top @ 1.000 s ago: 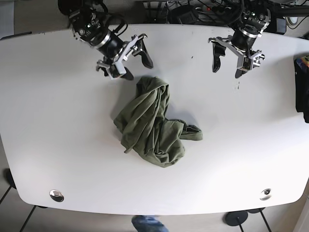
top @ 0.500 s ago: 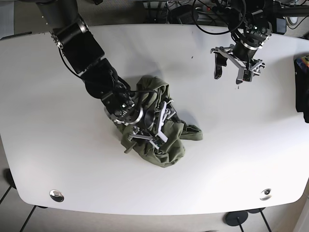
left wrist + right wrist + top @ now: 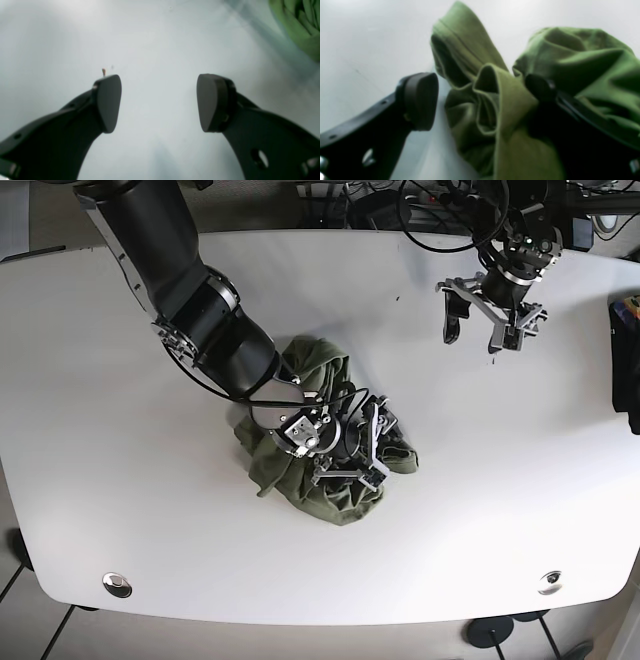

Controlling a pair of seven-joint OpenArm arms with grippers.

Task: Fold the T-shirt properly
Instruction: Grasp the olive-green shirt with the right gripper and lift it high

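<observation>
Now my right gripper [image 3: 374,442] has moved deeper onto the crumpled shirt [image 3: 330,480], jaws spread around a fold; left gripper [image 3: 483,315] spread, idle.

Overhead base view; close, table-facing wrist views

A white table [image 3: 500,480] is seen, with two round metal fittings [image 3: 117,584] set near its front corners.

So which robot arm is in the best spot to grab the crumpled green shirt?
The right arm: its open fingers already straddle a fold of the crumpled green T-shirt. The left gripper hovers open over bare white table.
</observation>
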